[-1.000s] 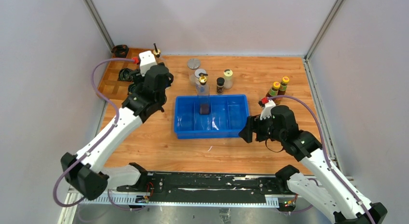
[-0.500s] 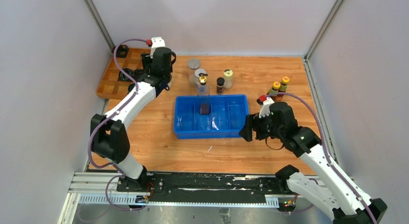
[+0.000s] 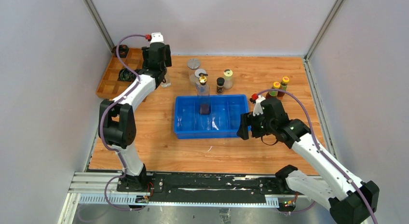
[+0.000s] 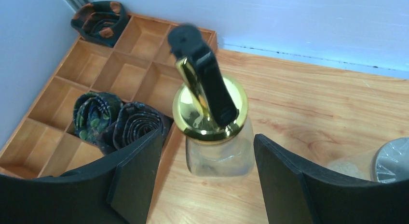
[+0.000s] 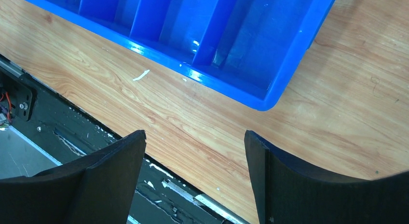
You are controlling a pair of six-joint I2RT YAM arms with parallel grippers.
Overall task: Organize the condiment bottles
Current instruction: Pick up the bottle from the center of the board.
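A clear bottle with a gold cap and black spout (image 4: 214,132) stands on the table between the open fingers of my left gripper (image 4: 207,185), untouched. In the top view my left gripper (image 3: 161,75) is at the back left and mostly hides that bottle (image 3: 166,82). A tall clear gold-spouted bottle (image 3: 203,89) stands at the blue bin (image 3: 212,132). Behind the bin are silver-lidded jars (image 3: 194,63), a cream-lidded jar (image 3: 228,78) and a small black-capped bottle (image 3: 220,84). Two yellow-capped sauce bottles (image 3: 279,86) stand at the right. My right gripper (image 3: 243,126) is open and empty at the bin's right end (image 5: 195,171).
A wooden divided tray (image 3: 112,78) with black coiled rings (image 4: 115,120) lies at the back left, right beside the gold-capped bottle. The blue bin's corner (image 5: 270,101) lies just ahead of my right fingers. The black rail runs along the near table edge (image 5: 58,137).
My left arm has stretched out to the back left and brought its open gripper around the gold-capped bottle. My right gripper has barely moved.
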